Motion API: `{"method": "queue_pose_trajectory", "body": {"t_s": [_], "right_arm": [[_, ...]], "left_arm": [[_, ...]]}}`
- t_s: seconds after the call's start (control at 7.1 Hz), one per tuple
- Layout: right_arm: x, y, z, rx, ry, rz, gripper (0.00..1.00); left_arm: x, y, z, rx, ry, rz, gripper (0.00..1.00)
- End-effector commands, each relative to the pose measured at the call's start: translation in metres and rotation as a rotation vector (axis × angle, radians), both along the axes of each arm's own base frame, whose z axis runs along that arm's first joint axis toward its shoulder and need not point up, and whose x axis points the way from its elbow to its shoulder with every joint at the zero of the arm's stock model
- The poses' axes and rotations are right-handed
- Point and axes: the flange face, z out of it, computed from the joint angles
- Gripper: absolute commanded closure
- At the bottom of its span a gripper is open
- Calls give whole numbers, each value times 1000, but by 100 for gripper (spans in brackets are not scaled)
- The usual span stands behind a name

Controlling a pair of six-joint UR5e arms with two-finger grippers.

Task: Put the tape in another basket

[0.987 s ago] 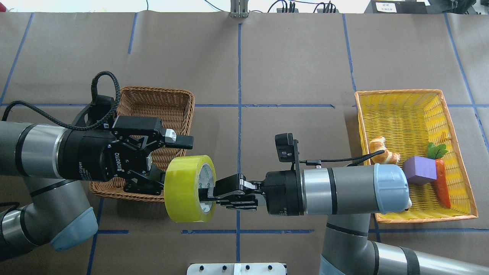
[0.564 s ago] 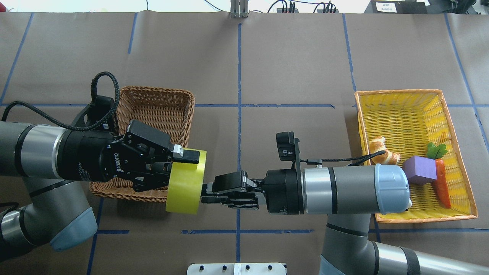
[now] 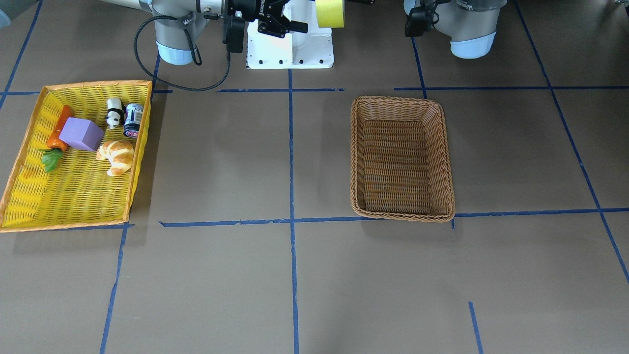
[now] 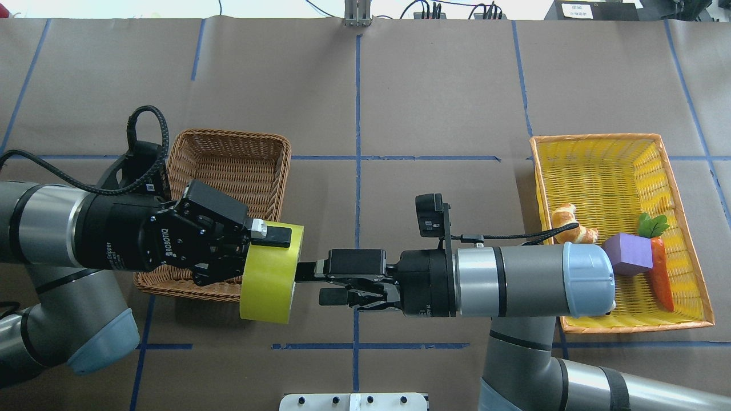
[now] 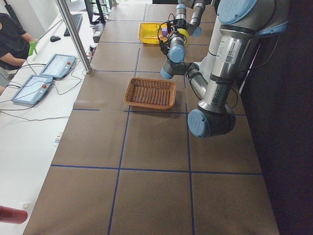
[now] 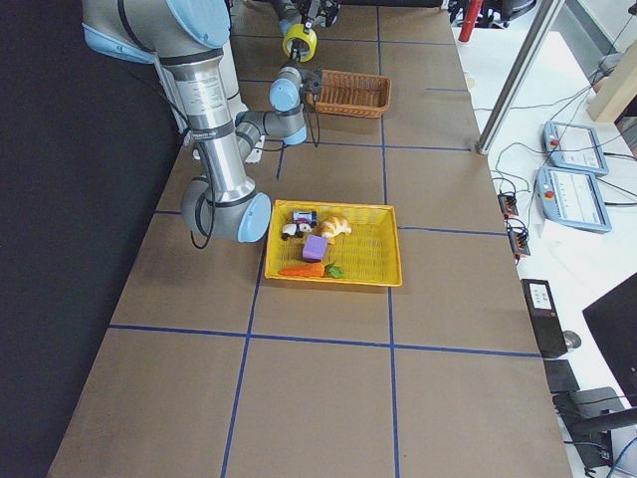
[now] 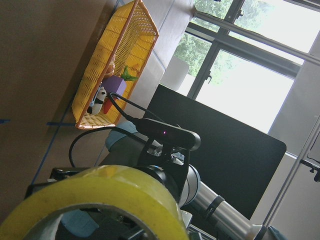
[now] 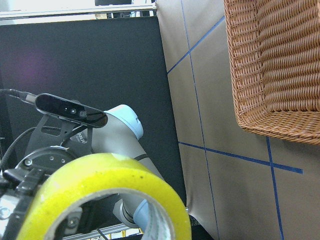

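Note:
The yellow tape (image 4: 266,279) hangs in the air just right of the brown wicker basket (image 4: 240,138), near its front right corner. My left gripper (image 4: 272,261) is shut on the tape, one finger (image 4: 280,235) across its top, the other hidden. My right gripper (image 4: 315,283) is open just right of the roll, with one fingertip at the roll's edge. The tape fills the bottom of the left wrist view (image 7: 100,192) and of the right wrist view (image 8: 115,182). The basket (image 3: 400,157) holds nothing in the front-facing view.
The yellow orange-rimmed tray basket (image 4: 599,165) sits at the right with a croissant (image 4: 571,225), a purple block (image 4: 627,254) and a carrot (image 4: 661,274). A panda toy (image 3: 114,112) and a small can (image 3: 133,119) also lie in it. The robot's white base (image 3: 290,46) stands between the arms.
My left gripper has shut on the tape and drawn it a little left. My right gripper has let go, opened, and its fingers are out of the core.

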Motion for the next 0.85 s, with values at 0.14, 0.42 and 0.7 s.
{"method": "queue_pose_trajectory", "body": {"t_s": [0.14,0.42,0.7], "right_arm": [[15,-26,7,4,30,50,0],[60,-93,4,9,196,107,0],[98,-147,14,84,411,187,0]], "left_arm": [[-41,-55,29,16,-146,-67,99],[-20,-77,36,69,-355,-100,99],[-7,-92,39,138,-524,-144,99]]}}
